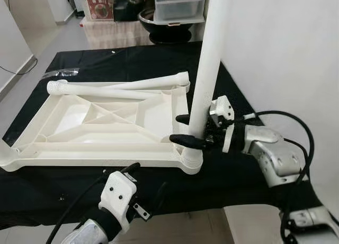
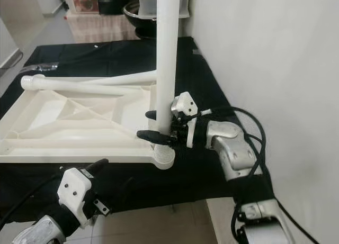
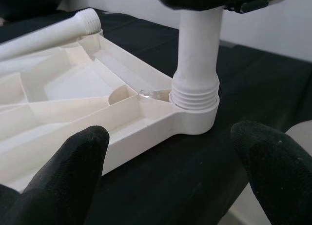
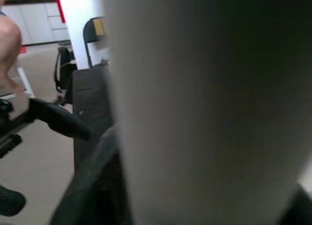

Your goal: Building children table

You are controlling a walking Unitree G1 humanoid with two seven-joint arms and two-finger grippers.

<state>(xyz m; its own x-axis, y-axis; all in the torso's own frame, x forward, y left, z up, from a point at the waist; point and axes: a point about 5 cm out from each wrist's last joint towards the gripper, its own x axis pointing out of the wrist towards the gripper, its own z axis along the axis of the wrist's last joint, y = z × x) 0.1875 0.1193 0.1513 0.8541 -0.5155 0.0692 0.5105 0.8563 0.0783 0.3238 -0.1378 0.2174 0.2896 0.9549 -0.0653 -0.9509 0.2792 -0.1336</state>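
A white plastic tabletop lies upside down on a black cloth. A white leg stands upright in its near right corner socket, with threads showing above the collar. My right gripper is shut on this upright leg just above the socket, one finger on each side; the leg is a blur close up in the right wrist view. Two loose legs lie across the tabletop's far end. My left gripper hangs open and empty below the front edge, pointing at the socket.
The black cloth covers the low work surface, whose front edge is close to me. A white wall rises at the right. A small plastic bag lies at the far left. A black bowl and a storage box stand behind.
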